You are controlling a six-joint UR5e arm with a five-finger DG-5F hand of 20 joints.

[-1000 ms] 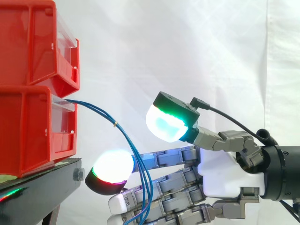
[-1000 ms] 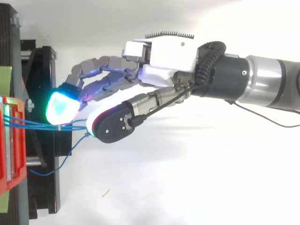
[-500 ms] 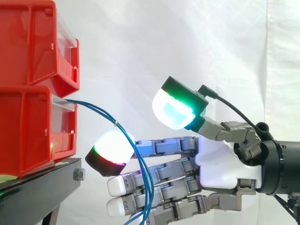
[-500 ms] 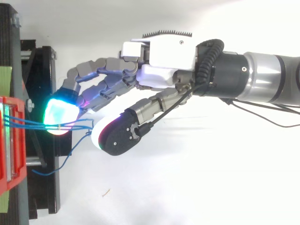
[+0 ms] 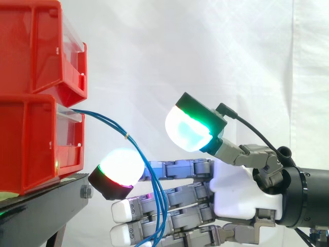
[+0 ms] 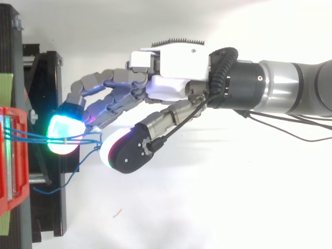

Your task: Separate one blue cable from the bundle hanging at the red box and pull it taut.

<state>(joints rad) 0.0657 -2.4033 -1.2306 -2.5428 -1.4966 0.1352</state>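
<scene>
The hand (image 5: 239, 193) reached in from the right with its fingers (image 5: 177, 169) stretched almost straight toward the bins, stacked one above another in the side view, and its thumb (image 5: 191, 131) lifted well clear above them, its pad glowing cyan and green. It was spread open, with nothing pinched between thumb and fingers. The uppermost fingertip (image 5: 119, 165) glowed white with a green and red rim and hung just beside the edge of the black stand (image 5: 46, 206). The blue cables (image 5: 110, 122) left the front of the lower red bin (image 5: 31, 149), ran out level for a short way, then arced downward, bound together by a small pale tie (image 5: 127, 136) near the top of the bend. Below the tie they dropped across the outstretched fingers, just behind the lit fingertip, and on toward the bottom edge of the view; whether any strand ran between the fingers could not be told. They hung slack in a curve, not taut. From above, the cables (image 6: 31, 136) crossed from the red bin (image 6: 10, 166) over the glowing fingertip (image 6: 65, 136), and one loose strand (image 6: 67, 179) looped down over the stand. A second red bin (image 5: 36, 46) sat on top of the lower one, and a white curtain (image 5: 205, 51) hung behind.
</scene>
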